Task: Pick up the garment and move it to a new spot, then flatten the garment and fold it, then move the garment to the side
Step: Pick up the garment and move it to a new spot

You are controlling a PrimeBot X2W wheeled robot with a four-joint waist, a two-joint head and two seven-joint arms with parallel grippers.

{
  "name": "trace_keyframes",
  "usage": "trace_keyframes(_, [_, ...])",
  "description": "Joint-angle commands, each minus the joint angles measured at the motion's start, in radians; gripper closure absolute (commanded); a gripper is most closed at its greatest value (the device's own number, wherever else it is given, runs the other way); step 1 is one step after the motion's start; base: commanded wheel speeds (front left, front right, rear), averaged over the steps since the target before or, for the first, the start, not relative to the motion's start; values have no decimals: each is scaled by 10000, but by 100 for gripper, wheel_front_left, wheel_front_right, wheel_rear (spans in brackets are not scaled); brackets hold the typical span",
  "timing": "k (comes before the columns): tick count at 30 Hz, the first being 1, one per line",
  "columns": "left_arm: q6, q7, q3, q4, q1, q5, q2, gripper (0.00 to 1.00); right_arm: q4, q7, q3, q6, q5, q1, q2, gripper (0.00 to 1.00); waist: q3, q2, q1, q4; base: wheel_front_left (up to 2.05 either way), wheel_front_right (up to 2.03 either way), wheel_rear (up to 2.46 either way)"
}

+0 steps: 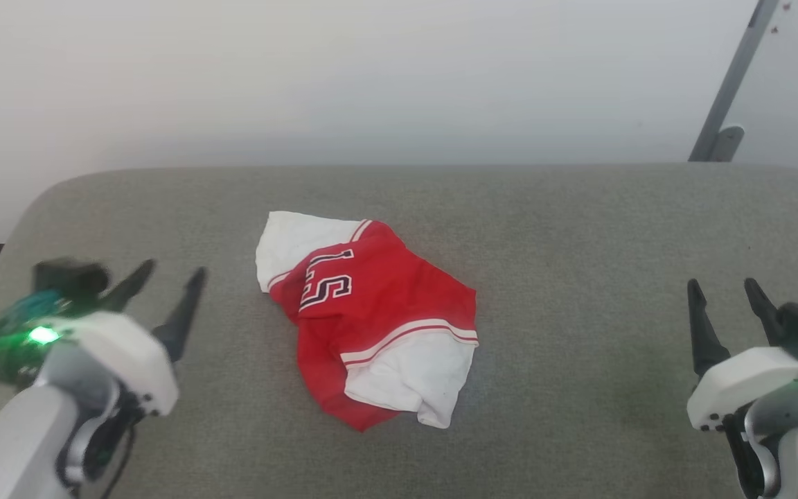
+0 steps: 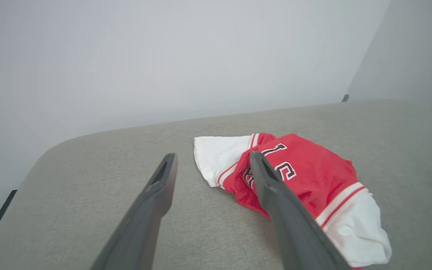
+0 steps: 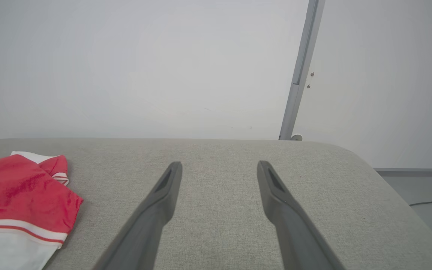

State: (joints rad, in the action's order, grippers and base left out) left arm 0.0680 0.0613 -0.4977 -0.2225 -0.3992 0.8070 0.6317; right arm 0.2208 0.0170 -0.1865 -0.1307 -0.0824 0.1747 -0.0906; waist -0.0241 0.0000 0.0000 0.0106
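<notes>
The head view looks forward and down on the grey padded surface [image 1: 579, 229] from above, both wrist views sit low over it facing the wall [image 3: 126, 56], and all three share the garment [image 1: 371, 312].

light: bright, flat, diffuse, source unclear | shadows: faint soft shade under the garment [image 1: 371, 312], toward its 5 o'clock | glare: green lamp [image 1: 42, 335] blooms at 8 o'clock in head view; wall [image 1: 371, 69] washed pale | blur: left gripper [image 1: 174, 269] smeared in head view | distortion: grey surface [image 1: 579, 229] edge bows toward 12 o'clock
</notes>
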Motion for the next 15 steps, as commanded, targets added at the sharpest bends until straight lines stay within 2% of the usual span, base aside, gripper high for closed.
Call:
trace_keyframes(1, [22, -334, 160, 28, 277, -24, 119, 0, -14, 23, -43, -1, -74, -154, -36, 0, -133, 0, 0, 125, 0, 0, 0])
trace_keyframes(9, [228, -2633, 1350, -63, 2216, 383, 625, 0, -106, 97, -351, -3, -107, -586, 1, 0, -316, 0, 0, 266, 0, 0, 0])
trace_keyframes(15, [315, -3127, 2035, 194, 3367, 596, 644, 0, -124, 96, -434, -3, -183, -768, 41, 0, -312, 0, 0, 323, 0, 0, 0])
